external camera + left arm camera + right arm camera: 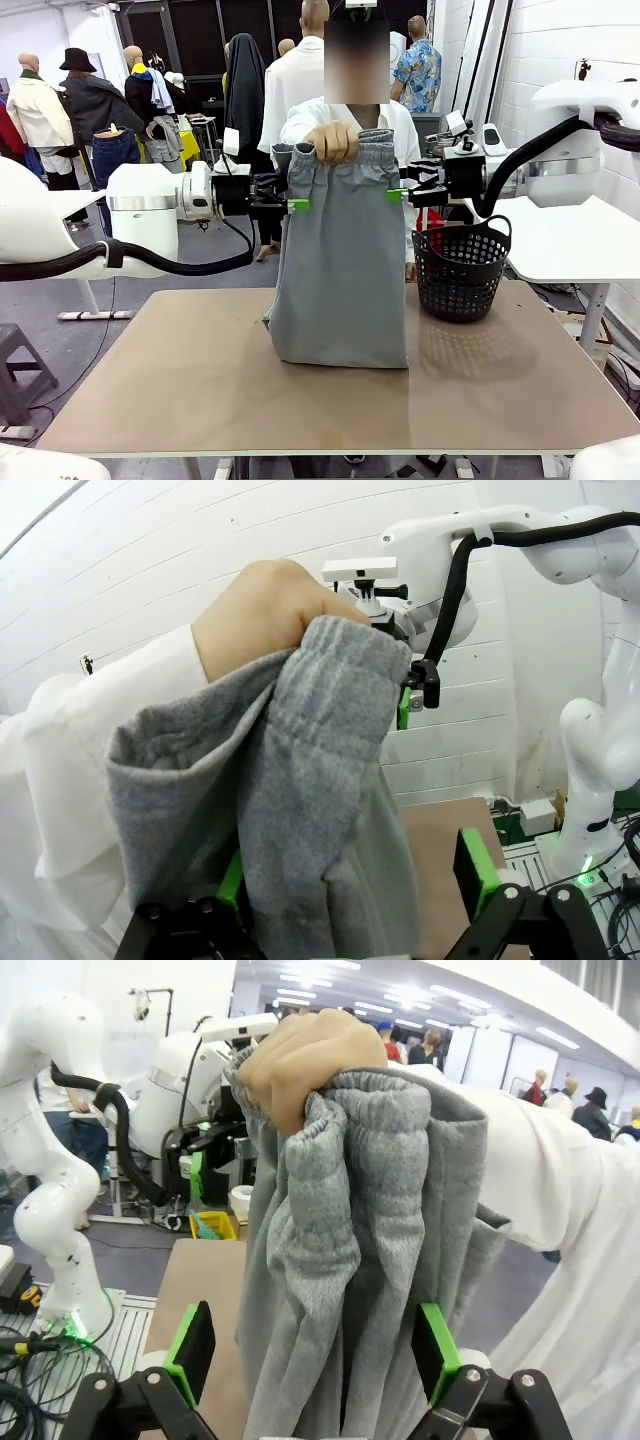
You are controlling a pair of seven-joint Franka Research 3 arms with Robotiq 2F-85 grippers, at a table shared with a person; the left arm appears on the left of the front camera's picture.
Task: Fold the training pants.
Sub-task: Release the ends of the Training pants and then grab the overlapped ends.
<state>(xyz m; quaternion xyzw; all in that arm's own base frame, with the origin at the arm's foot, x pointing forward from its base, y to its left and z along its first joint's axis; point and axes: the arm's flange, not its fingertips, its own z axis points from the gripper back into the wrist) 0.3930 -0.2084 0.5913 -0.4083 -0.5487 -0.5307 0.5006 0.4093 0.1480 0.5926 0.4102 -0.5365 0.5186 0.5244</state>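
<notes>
A person's hand holds the light grey training pants up by the bunched elastic waistband, and the lower end rests on the table. My left gripper is at the pants' left edge just below the waistband. My right gripper is at the right edge at the same height. In the left wrist view the grey cloth hangs between the wide-apart green pads, unpinched. The right wrist view shows the same: the cloth hangs between the spread pads. Both grippers are open.
A black mesh basket stands on the brown table just right of the hanging pants. The person stands at the far edge behind the pants. A white table lies to the right, beyond the basket.
</notes>
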